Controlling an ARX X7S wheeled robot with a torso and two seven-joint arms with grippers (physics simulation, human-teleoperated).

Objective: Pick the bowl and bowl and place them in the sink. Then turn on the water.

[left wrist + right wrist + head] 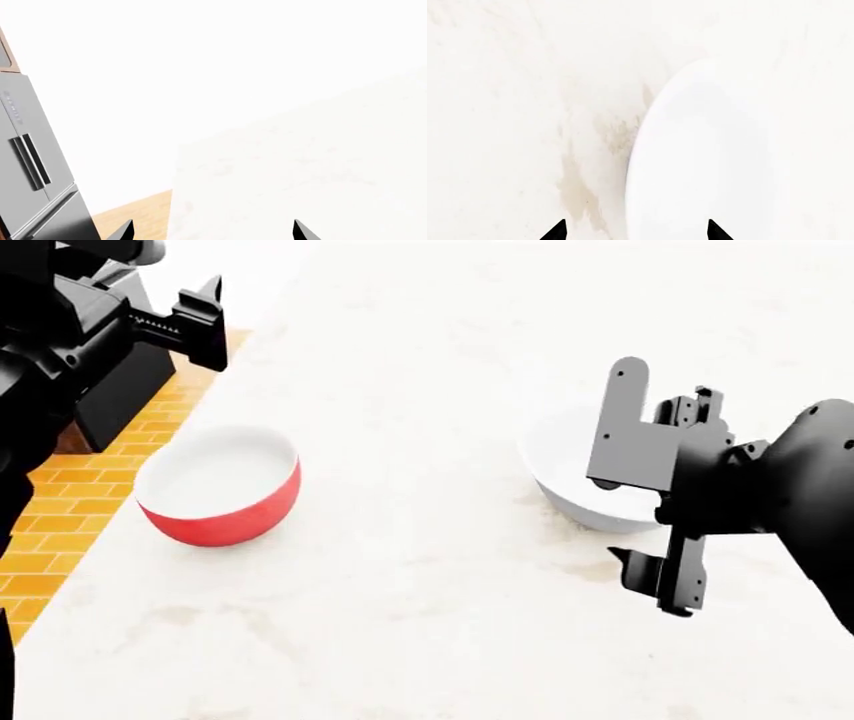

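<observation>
The red bowl [220,485], white inside, stands on the white marble counter [427,620] near its left edge. The all-white bowl [567,475] sits to the right, partly hidden behind my right gripper [611,517]. That gripper is open and points down over the white bowl's [707,165] rim, with one fingertip over the bowl and the other over the counter; it [635,232] holds nothing. My left gripper [214,325] hangs open and empty at the far left, above and beyond the red bowl. In its own view the left gripper [213,235] faces the counter's edge. The sink is out of view.
A grey fridge [33,160] stands beyond the counter's left edge. Yellow wood floor [67,510] runs along that edge beside the red bowl. The counter [300,165] stretches away bare and pale, with faint brown veining [580,190] near the white bowl.
</observation>
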